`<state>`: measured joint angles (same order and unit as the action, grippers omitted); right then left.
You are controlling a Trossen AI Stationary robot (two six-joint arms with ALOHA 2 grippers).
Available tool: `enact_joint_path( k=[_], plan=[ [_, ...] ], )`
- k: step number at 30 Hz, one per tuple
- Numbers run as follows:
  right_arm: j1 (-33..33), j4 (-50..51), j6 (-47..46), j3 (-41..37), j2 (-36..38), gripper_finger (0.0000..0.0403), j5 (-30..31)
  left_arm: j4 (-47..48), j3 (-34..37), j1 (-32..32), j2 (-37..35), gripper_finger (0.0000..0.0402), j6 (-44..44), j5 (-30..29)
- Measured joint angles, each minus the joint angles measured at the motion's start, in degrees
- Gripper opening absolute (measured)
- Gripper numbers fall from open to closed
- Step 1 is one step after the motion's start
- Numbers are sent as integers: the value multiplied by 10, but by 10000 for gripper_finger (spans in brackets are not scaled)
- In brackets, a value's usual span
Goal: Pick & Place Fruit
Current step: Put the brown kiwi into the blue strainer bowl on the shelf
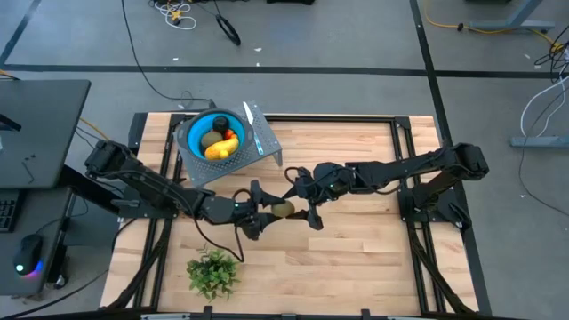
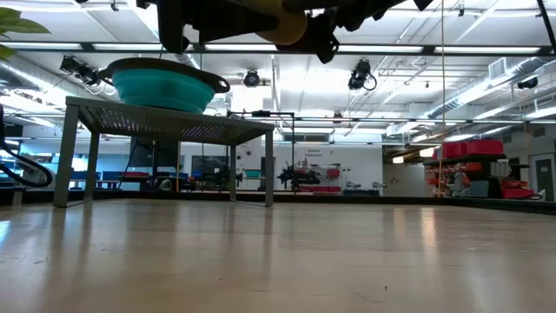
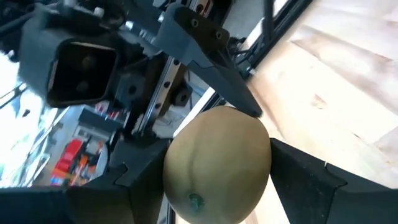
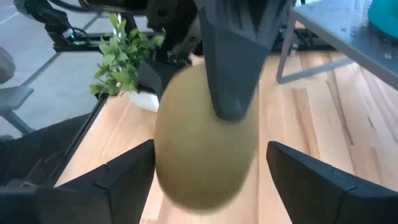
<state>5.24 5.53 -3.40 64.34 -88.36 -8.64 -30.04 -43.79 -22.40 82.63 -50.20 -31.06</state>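
From above we see a wooden table [image 1: 356, 240] with both dark arms meeting near its middle. Between them, lifted clear of the tabletop, is an olive-brown oval fruit [image 1: 284, 210]. The left gripper [image 1: 263, 212] reaches in from the left and its fingers are closed against the fruit's sides; in the left wrist view the fruit [image 3: 216, 163] fills the space between those two dark fingers [image 3: 308, 180], with a small green mark at its near end. The right gripper [image 1: 305, 206] comes in from the right, and its fingers stand spread wide; in the right wrist view the fruit [image 4: 205, 142] sits between them, and we cannot tell whether either one touches it, while a dark finger of the other arm presses on it from the far side. In the low view the fruit [image 2: 285, 26] shows at the top edge, well above the table surface, among dark gripper parts. Toward the back left of the table a round blue bowl [image 1: 190, 132] sits on a small grey metal stand [image 1: 267, 147]; inside it lie a yellow-orange piece [image 1: 220, 149], a dark ball [image 1: 220, 121], an olive-brown oval [image 1: 209, 140] and a tiny orange one [image 1: 231, 134]. A green leafy plant sprig [image 1: 213, 272] stands near the front left edge.
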Motion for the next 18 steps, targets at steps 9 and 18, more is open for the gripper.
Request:
enact_joint_path(
  k=[9, 18],
  plan=[
    [-14, 70, 4, 0, 67, 312, 34, -8, 1, -25, -5, 259, 90, -72],
    [-14, 170, 2, 1, 116, 312, 117, -9, -22, -27, -40, 258, 39, -189]
  ],
)
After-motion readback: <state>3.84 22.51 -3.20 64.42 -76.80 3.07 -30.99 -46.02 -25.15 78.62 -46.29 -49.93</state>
